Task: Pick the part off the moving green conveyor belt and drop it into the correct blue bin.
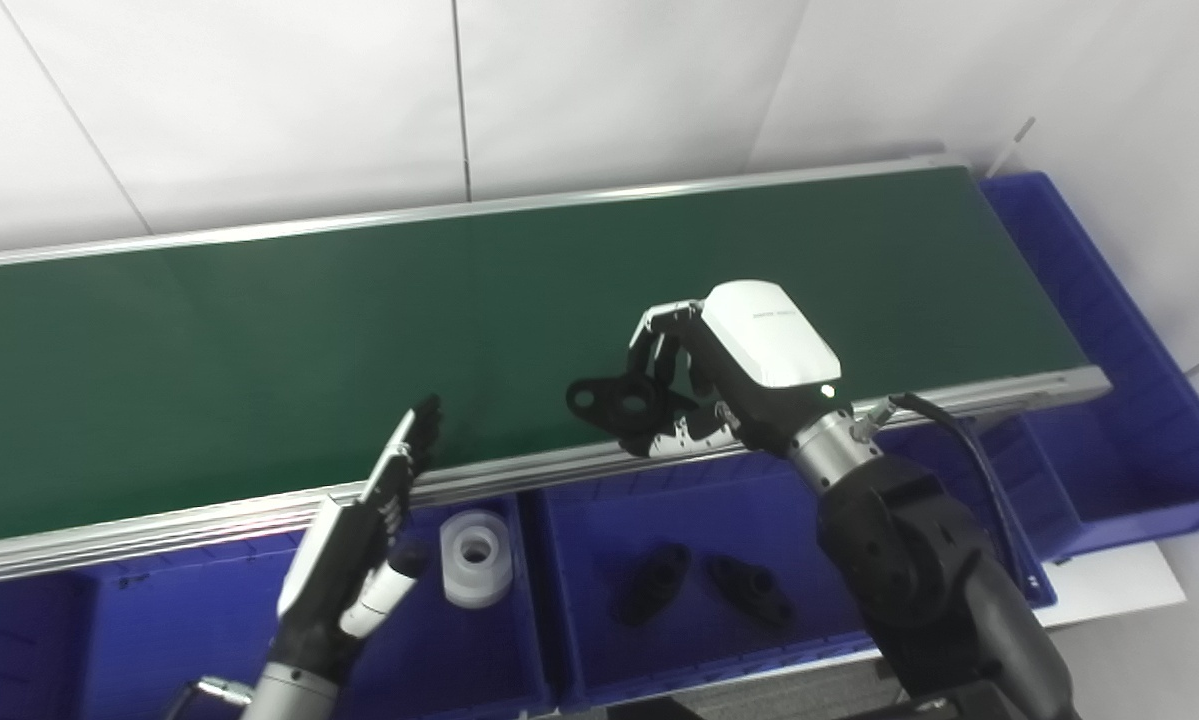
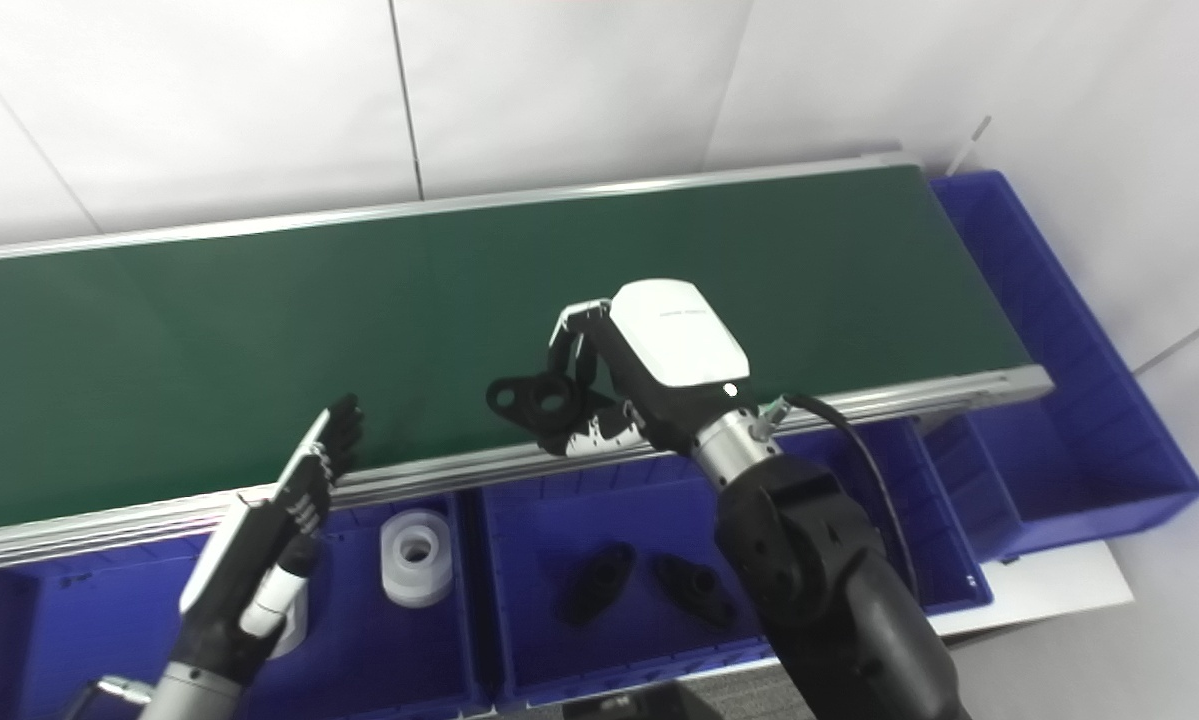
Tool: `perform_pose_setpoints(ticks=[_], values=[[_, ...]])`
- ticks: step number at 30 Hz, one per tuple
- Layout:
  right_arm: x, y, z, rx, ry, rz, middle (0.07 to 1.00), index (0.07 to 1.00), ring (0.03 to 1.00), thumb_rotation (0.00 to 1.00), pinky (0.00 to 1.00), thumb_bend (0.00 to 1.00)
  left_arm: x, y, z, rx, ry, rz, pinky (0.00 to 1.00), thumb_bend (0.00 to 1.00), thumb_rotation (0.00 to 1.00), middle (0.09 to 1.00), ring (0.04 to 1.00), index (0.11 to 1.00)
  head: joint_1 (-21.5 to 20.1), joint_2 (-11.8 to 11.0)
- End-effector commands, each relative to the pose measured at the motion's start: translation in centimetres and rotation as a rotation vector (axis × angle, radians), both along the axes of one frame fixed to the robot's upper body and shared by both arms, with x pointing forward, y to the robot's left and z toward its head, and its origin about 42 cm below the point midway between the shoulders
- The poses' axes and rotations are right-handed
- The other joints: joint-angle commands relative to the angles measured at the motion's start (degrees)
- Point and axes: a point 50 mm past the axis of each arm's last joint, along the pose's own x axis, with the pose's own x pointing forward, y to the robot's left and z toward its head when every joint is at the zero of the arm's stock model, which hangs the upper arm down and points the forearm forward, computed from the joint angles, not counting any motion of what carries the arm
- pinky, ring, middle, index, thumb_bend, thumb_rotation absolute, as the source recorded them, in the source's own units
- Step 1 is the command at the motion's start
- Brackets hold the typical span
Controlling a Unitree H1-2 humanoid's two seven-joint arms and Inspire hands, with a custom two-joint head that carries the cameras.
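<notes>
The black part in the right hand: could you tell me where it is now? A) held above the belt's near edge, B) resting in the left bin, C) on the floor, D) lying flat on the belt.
A: the right hand grips the black part over the near rail of the green conveyor belt, above the middle blue bin.

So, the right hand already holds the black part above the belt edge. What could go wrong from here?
1. The right hand pinches the black flanged part at one end only, so the part may slip or swing.
2. The dark green conveyor belt edge is directly below, so an early release could miss the blue bin holding two similar black parts.
3. The neighbouring bin holds a white plastic ring; drifting left would sort the part wrongly.
</notes>
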Motion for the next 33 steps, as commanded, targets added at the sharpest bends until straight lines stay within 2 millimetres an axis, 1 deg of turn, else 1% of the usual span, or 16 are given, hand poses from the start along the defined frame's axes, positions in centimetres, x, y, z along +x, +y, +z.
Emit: perform_pose_setpoints(ticks=[1, 3, 6, 7, 10, 14, 15, 18, 20, 24, 31, 33], values=[[-0.8, -0.6, 0.2, -0.021, -0.044, -0.001, 0.471, 0.483, 0.238, 0.00, 0.18, 0.52, 0.3, 0.0, 0.9, -0.019, -0.030, -0.005, 1.00, 0.74, 0.96, 1.000, 1.000, 1.000, -0.20, -0.16], [-1.2, -1.1, -0.3, -0.033, -0.024, -0.004, 0.470, 0.484, 0.222, 0.00, 0.16, 0.52, 0.3, 0.1, 0.8, -0.018, -0.028, -0.001, 1.00, 0.74, 0.96, 1.000, 1.000, 1.000, -0.20, -0.16], [-1.7, -1.8, -0.3, -0.068, -0.006, 0.002, 0.471, 0.485, 0.234, 0.00, 0.17, 0.52, 0.3, 0.2, 0.8, -0.018, -0.026, 0.003, 1.00, 0.71, 0.94, 1.000, 1.000, 1.000, -0.20, -0.16], [-1.9, -2.0, -0.3, -0.087, -0.001, 0.003, 0.471, 0.485, 0.235, 0.00, 0.17, 0.52, 0.3, 0.2, 0.8, -0.018, -0.026, 0.005, 1.00, 0.71, 0.94, 1.000, 1.000, 1.000, -1.20, -1.16], [-2.6, -3.0, -0.3, -0.148, 0.010, 0.008, 0.472, 0.486, 0.255, 0.00, 0.19, 0.52, 0.2, 0.4, 0.7, -0.021, -0.035, 0.006, 0.99, 0.71, 0.94, 1.000, 1.000, 1.000, -2.13, -1.74], [-3.2, -4.6, -0.6, -0.201, 0.021, 0.006, 0.470, 0.485, 0.223, 0.00, 0.16, 0.53, 0.3, 0.9, 0.6, -0.020, -0.036, 0.008, 0.99, 0.70, 0.94, 1.000, 1.000, 1.000, -3.72, -2.18], [-3.3, -4.7, -0.6, -0.210, 0.026, 0.006, 0.470, 0.485, 0.227, 0.00, 0.16, 0.53, 0.4, 1.0, 0.5, -0.020, -0.035, 0.008, 0.99, 0.70, 0.94, 1.000, 1.000, 1.000, -3.81, -2.22], [-3.5, -6.1, -1.1, -0.257, 0.044, -0.009, 0.417, 0.516, 0.266, 0.00, 0.19, 0.52, 0.5, 1.2, 0.4, -0.018, -0.035, 0.007, 0.99, 0.70, 0.94, 1.000, 1.000, 1.000, -4.39, -2.62], [-3.6, -6.8, -1.4, -0.276, 0.057, -0.026, 0.459, 0.490, 0.241, 0.00, 0.18, 0.52, 0.6, 1.3, 0.3, -0.018, -0.033, 0.005, 0.99, 0.71, 0.94, 1.000, 1.000, 1.000, -4.42, -2.68], [-3.5, -8.0, -1.8, -0.301, 0.079, -0.045, 0.469, 0.484, 0.208, 0.00, 0.15, 0.53, 0.7, 1.4, 0.3, -0.015, -0.032, 0.005, 0.99, 0.70, 0.95, 1.000, 1.000, 1.000, -4.08, -2.70], [-3.7, -9.8, -1.6, -0.372, 0.132, -0.074, 0.470, 0.485, 0.210, 0.00, 0.15, 0.53, 0.7, 1.7, 0.1, -0.005, -0.030, 0.006, 0.99, 0.70, 0.95, 1.000, 1.000, 1.000, -3.92, -2.60], [-3.7, -10.3, -1.3, -0.386, 0.148, -0.083, 0.471, 0.486, 0.236, 0.00, 0.17, 0.53, 0.6, 1.7, 0.2, -0.004, -0.029, 0.005, 0.99, 0.70, 0.95, 1.000, 1.000, 1.000, -4.05, -2.45]])
